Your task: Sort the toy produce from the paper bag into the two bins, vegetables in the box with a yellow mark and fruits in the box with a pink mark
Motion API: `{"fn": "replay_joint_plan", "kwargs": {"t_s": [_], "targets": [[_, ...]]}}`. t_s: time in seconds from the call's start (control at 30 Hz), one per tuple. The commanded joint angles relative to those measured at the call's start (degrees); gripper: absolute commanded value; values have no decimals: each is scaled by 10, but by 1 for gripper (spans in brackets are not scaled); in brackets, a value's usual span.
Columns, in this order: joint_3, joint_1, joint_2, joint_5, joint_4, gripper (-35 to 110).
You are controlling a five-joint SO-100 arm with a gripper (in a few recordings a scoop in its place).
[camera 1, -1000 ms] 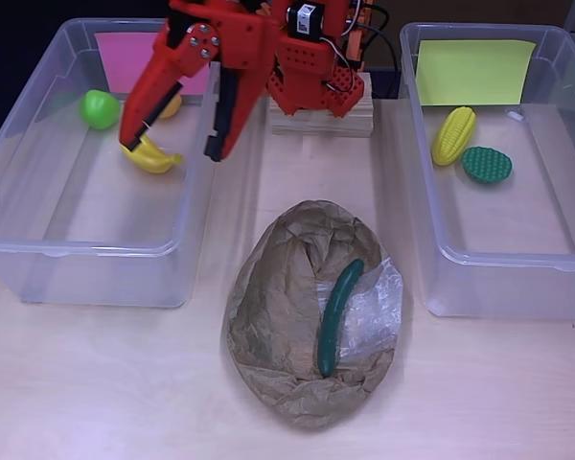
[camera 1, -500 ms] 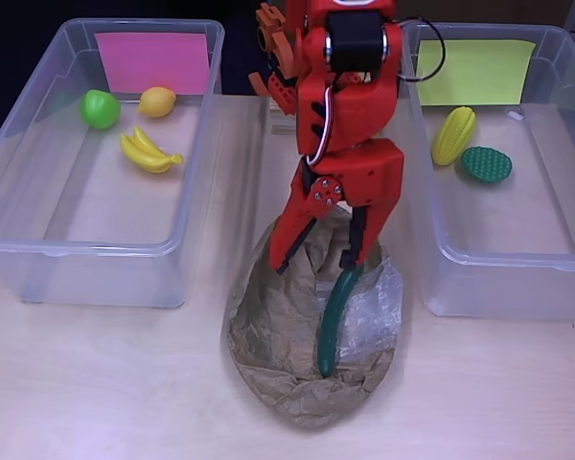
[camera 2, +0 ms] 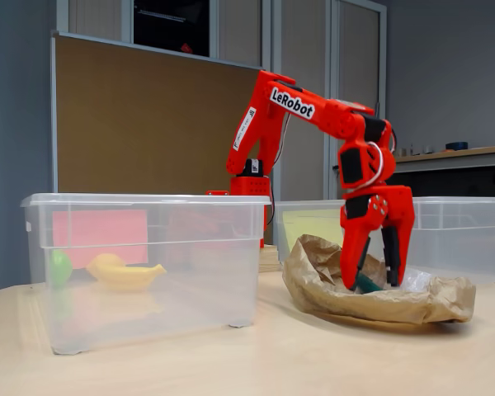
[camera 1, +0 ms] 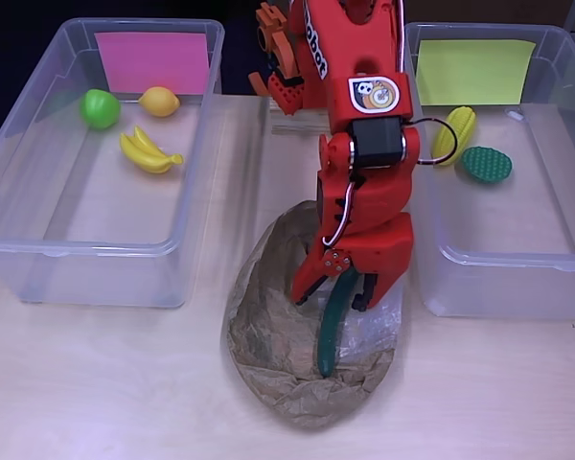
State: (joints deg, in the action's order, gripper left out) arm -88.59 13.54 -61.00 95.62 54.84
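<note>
A crumpled brown paper bag (camera 1: 268, 326) lies open on the table between the two bins, with a dark green toy cucumber (camera 1: 326, 335) inside it. My red gripper (camera 1: 333, 297) reaches down into the bag and is open, one finger on each side of the cucumber's upper end. In the fixed view the gripper (camera 2: 371, 276) stands with its tips low in the bag (camera 2: 322, 272), and a bit of the cucumber (camera 2: 365, 285) shows between them. The pink mark (camera 1: 151, 59) is in the left bin (camera 1: 77, 251). The yellow mark (camera 1: 474, 72) is in the right bin (camera 1: 498, 259).
The left bin holds a green round fruit (camera 1: 99, 107), a lemon (camera 1: 158, 101) and a banana (camera 1: 149, 153). A corn cob (camera 1: 457, 134) and a green bumpy vegetable (camera 1: 486, 164) lie in the right bin. The arm's base sits on a wooden block at the back, between the bins.
The arm swung from over the left bin to the bag. It then lowered, and its open fingers now straddle the cucumber's upper end.
</note>
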Motion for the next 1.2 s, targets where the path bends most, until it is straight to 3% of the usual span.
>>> {"fn": "replay_joint_plan", "kwargs": {"t_s": [0.0, 0.37, 0.63, 0.87, 1.17], "targets": [[51, 14, 27, -21, -4, 32], [69, 9, 64, -95, -11, 13], [58, -11, 25, -139, 23, 8], [-4, -68, -94, -205, 79, 6], [-28, -86, -224, -288, 64, 5]]}}
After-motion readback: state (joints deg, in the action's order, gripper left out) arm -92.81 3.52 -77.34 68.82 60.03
